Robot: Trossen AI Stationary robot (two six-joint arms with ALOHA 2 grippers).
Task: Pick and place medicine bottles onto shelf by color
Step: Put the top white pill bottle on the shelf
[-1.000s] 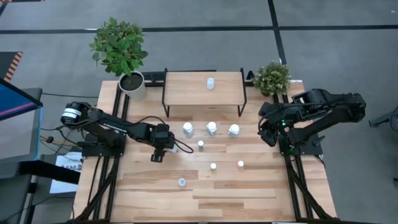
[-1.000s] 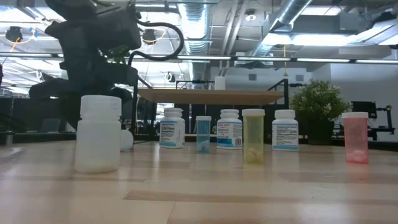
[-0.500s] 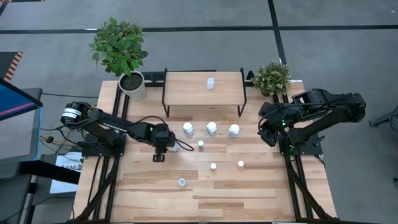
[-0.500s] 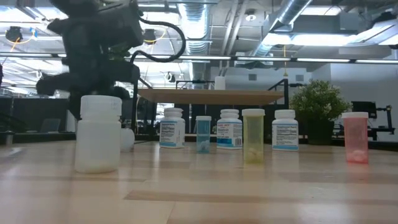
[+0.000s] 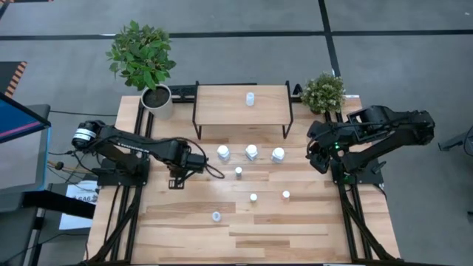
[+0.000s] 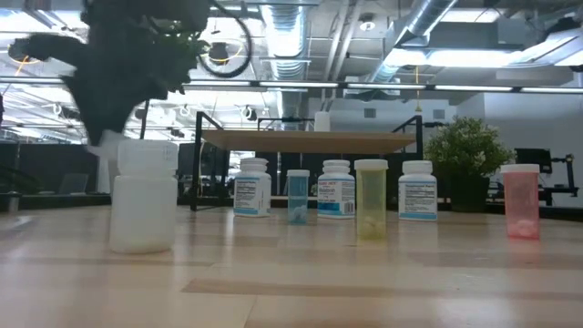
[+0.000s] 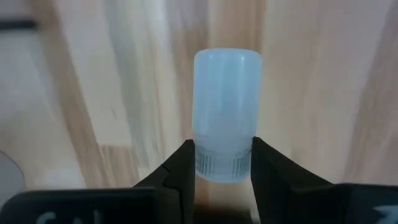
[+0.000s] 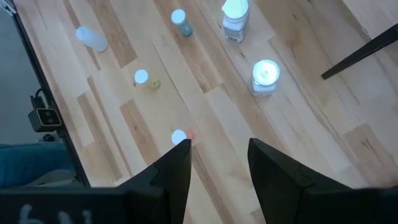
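The left pincer is clenched on a pale-blue bottle, its two fingers pressing the bottle's ribbed lower end, raised above the left half of the surface, in front of the shelf's left legs. The shelf stands at the far edge with one small bottle on top. Three white bottles form a row just in front of the shelf; four smaller bottles are scattered nearer the middle. The right pincer hangs released over the right edge of the surface.
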